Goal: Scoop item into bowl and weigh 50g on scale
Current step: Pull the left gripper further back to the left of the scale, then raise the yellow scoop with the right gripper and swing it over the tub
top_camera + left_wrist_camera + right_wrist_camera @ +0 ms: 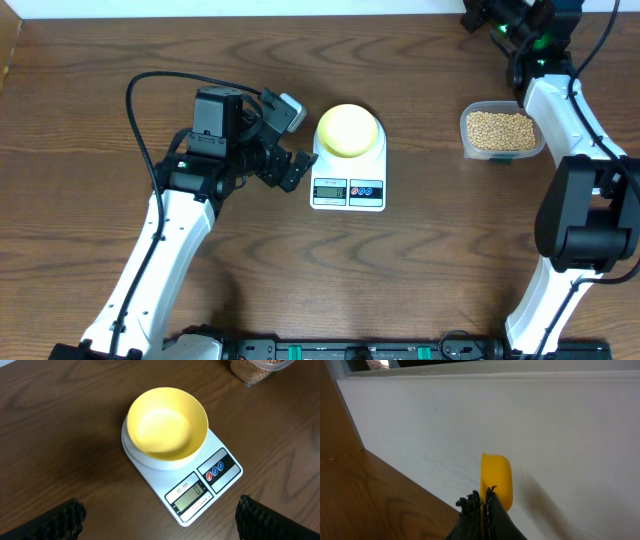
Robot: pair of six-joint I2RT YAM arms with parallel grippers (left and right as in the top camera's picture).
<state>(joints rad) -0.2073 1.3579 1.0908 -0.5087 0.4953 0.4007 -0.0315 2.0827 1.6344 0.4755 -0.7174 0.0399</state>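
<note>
The pale yellow bowl (347, 129) stands empty on the white scale (349, 190). In the left wrist view the bowl (166, 422) is on the scale (220, 467), whose display reads 0. The tan beans (500, 129) fill a clear plastic tub (467, 140) to the right of the scale. My left gripper (284, 166) is open and empty just left of the scale, its fingers wide apart (160, 509). My right gripper (492, 14) is raised at the table's far right edge and is shut on a yellow scoop (497, 478), held upright in the fingers (483, 497).
A white wall (520, 420) is right in front of the right wrist camera, past the table's back edge. A corner of the bean tub (252, 369) shows at the top of the left wrist view. A black cable (135, 120) loops behind the left arm.
</note>
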